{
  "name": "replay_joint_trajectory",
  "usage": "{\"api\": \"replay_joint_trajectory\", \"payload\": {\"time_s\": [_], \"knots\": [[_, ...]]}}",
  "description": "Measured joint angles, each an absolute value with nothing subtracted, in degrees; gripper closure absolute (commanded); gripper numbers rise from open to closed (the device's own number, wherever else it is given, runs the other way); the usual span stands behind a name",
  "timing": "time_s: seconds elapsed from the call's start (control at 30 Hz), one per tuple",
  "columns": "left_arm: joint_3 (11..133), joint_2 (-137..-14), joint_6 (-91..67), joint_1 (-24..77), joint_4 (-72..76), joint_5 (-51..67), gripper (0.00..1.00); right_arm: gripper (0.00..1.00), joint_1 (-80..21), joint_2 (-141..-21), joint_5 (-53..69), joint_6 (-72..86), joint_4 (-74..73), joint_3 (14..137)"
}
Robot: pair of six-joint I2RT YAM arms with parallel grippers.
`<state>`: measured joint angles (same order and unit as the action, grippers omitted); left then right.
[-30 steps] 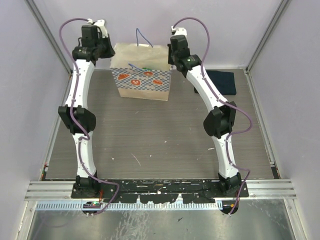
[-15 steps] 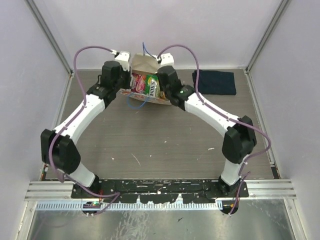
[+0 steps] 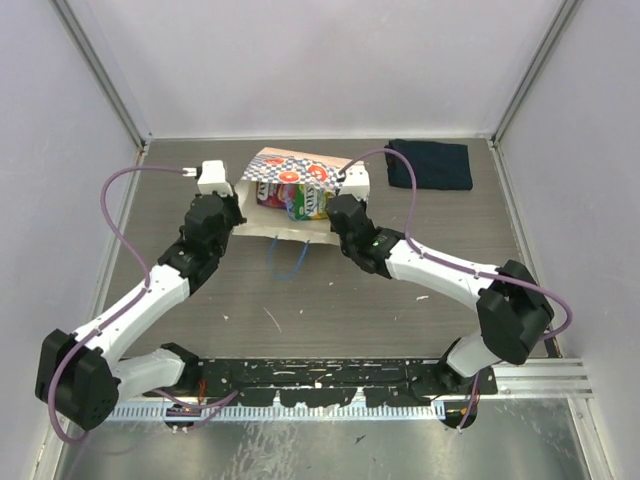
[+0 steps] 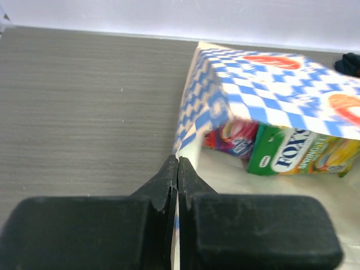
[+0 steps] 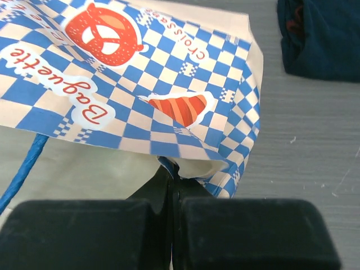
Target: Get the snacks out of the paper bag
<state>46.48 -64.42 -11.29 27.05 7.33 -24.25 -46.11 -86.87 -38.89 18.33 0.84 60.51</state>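
1. Presently, my left pincer (image 4: 178, 164) is pressed together on the thin paper edge at the left corner of the mouth of the paper bag (image 3: 300, 168). Nothing but paper sits between the fingers.
2. My right pincer (image 5: 171, 173) is likewise pinched shut on the bag's rim at the opposite, right corner, just under the checkered band.
3. The paper bag is held on its side above the counter (image 3: 400, 290), with its mouth turned toward my bases. Its checkered panel is raised like a roof and its plain lower panel is spread flat. I judge that the two-corner hold serves to keep this mouth tented open, so the contents can be seen and can slide out.
4. The snacks (image 3: 300, 200) sit just inside the mouth, under the raised panel. A green pouch (image 4: 292, 154) lies beside a purple pouch (image 4: 233, 138), both resting on the lower panel. None shows outside the bag, so I judge the emptying not yet begun.
5. A blue string handle (image 3: 290, 260) hangs in the air between my arms. It could snag if I drag the bag.
6. A navy cloth (image 3: 430, 165) lies well apart, toward the far right corner. It has no part in the task.
7. With both pincers occupied, I judge that the next move calls either for tipping the bag or for freeing one pincer to reach inside.
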Motion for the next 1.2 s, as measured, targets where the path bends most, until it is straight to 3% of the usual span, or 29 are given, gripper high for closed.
{"api": "replay_joint_trajectory", "payload": {"time_s": [0.33, 0.63, 1.1, 1.2], "knots": [[40.97, -67.22, -17.21, 29.34, 9.47, -25.76, 1.0, 0.99, -46.22, -87.57, -43.46, 24.08, 4.47, 51.16], [40.21, -74.11, -18.76, 30.48, 11.9, -25.69, 1.0, 0.99, -44.49, -95.46, -44.75, 24.47, 6.2, 51.64], [46.35, -86.98, -20.67, 34.09, 17.37, -24.88, 1.0, 0.99, -30.13, -99.42, -29.43, 22.13, 7.51, 57.1], [47.13, -87.79, -20.56, 34.3, 17.78, -24.82, 0.86, 0.99, -28.95, -99.44, -26.92, 21.3, 7.9, 57.49]]}}
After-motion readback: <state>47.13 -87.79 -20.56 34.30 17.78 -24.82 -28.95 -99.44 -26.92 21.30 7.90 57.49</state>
